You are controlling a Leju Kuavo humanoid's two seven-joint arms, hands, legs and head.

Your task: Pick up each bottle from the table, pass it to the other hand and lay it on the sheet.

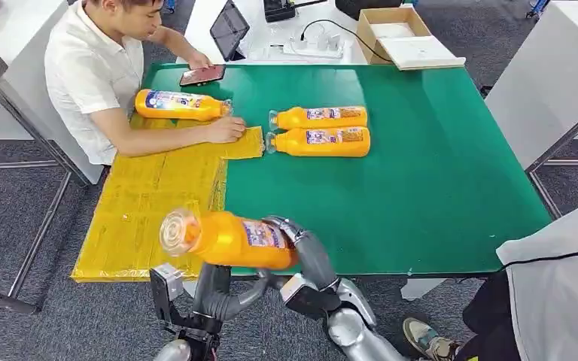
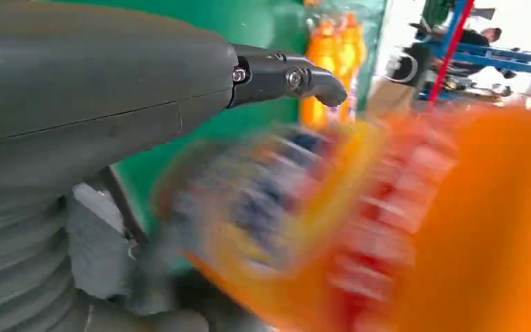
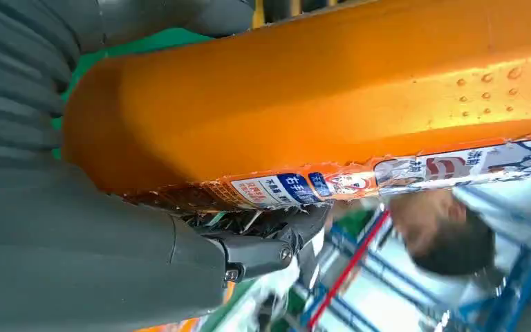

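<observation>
Right hand [image 1: 301, 252]: fingers wrapped round the held bottle [image 1: 229, 239], near edge, 6 o'clock.
Left hand [image 1: 211, 289]: below the bottle; fingers' state cannot be told.
Right wrist view: label [image 3: 387, 176] sharp; left wrist view blurs it.
Sheet [image 1: 147, 218]: 9 o'clock on worktop [image 1: 436, 180].
Paired bottles [image 1: 320, 130]: 12 o'clock.

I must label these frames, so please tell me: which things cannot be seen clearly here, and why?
- Held orange bottle, left wrist view: motion-blurred, label unreadable.
- Left hand, head view: fingers hidden beneath that bottle, contact unclear.
- Right hand, head view: fingertips hidden behind the bottle.
- Two bottles on the green table, left wrist view: blurred, partly behind a finger.
</observation>
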